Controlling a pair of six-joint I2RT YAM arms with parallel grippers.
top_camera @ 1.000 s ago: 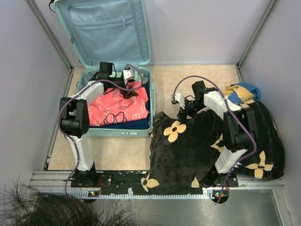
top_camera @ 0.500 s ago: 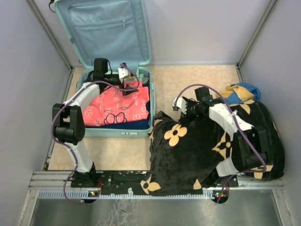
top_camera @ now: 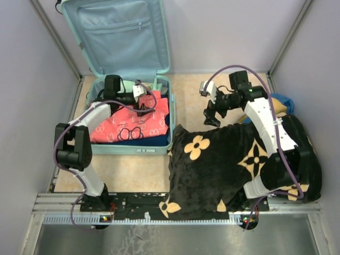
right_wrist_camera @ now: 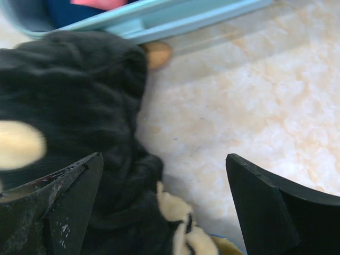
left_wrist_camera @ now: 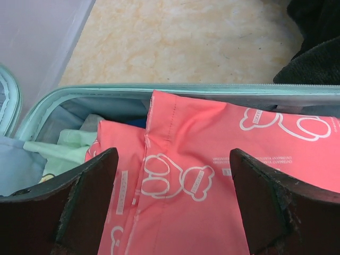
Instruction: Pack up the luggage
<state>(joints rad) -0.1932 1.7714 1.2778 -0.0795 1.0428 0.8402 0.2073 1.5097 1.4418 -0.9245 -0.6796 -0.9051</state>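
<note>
The luggage (top_camera: 125, 37) lies open at the far left of the surface (top_camera: 186, 90). Its lid stands upright against the far wall, showing the blue-grey lining and zip pocket, and its base lies flat in front of the lid. A coral-pink cloth (top_camera: 130, 122) printed with white bear outlines fills most of the base. A dark blue item (top_camera: 154, 139) shows under it at the near right corner.

The left hand (top_camera: 143, 105) hangs over the far part of the base, above the pink cloth, with its fingers spread wide and nothing between them. In the left wrist view the left hand (left_wrist_camera: 172, 159) frames the pink cloth (left_wrist_camera: 212, 138). A pale green cloth (left_wrist_camera: 64, 146) is tucked at the side, and the mint rim of the luggage (left_wrist_camera: 212, 89) runs across behind it.

The black blanket (top_camera: 223, 159) with tan flower motifs is heaped over the near right of the surface, just right of the luggage base. The right hand (top_camera: 212, 116) hovers released over the bare surface just beyond the blanket's far edge, gripping nothing. The right wrist view shows the right hand (right_wrist_camera: 163, 159) open above the blanket's edge (right_wrist_camera: 69, 85) and the pale surface (right_wrist_camera: 239, 95), with the luggage edge (right_wrist_camera: 175, 16) at the top. A blue and yellow item (top_camera: 279, 102) lies at the far right, touching the blanket.
</note>
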